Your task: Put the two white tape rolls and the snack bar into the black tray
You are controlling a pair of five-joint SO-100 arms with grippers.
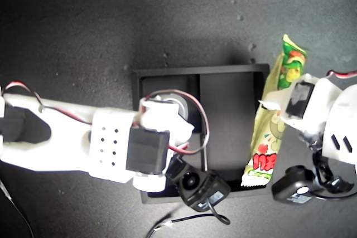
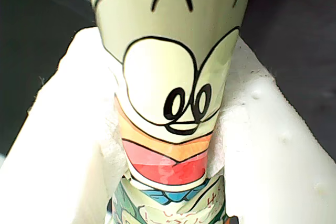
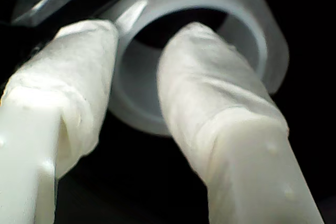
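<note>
The snack bar [image 1: 273,126] lies lengthwise along the black tray [image 1: 223,71]'s wall on the exterior view's right — pinched in my first gripper [image 2: 168,145] — while my second gripper [image 3: 142,103] clasps a white tape roll [image 3: 210,3]'s wall over the tray.

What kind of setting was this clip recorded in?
Probably a hobby or lab bench set up for robot practice, not a home or shop. A plain dark speckled tabletop holds only a square matte black tray, and two white plastic arms with exposed wiring work over it, one gripping a green cartoon-printed snack bar.
</note>
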